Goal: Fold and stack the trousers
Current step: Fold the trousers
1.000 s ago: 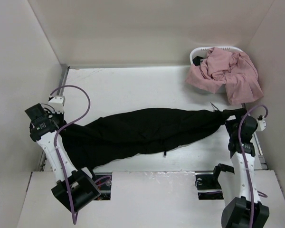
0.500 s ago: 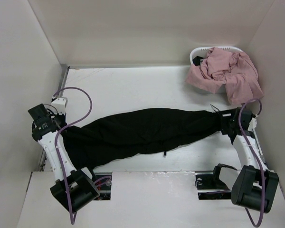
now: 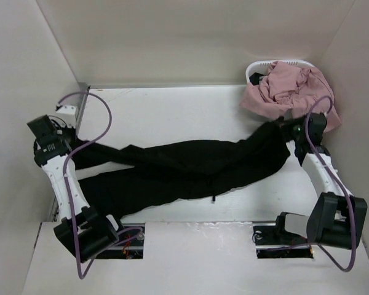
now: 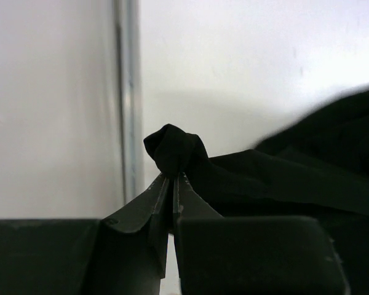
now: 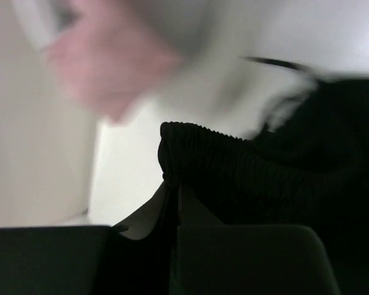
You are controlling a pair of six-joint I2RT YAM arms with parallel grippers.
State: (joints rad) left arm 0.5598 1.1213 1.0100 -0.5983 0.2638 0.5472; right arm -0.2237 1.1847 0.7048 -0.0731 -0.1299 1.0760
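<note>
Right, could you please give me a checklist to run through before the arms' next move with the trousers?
1. Grip of the left hand on the trousers: ok, shut on a bunched end.
2. Grip of the right hand: ok, shut on the ribbed waistband.
3. Legs lying together: not ok, they part near the left hand.
4. Gap between the right hand and the pink garment: cannot tell, very close from above.
5. Fold made: not ok, the trousers span the table at full length.
</note>
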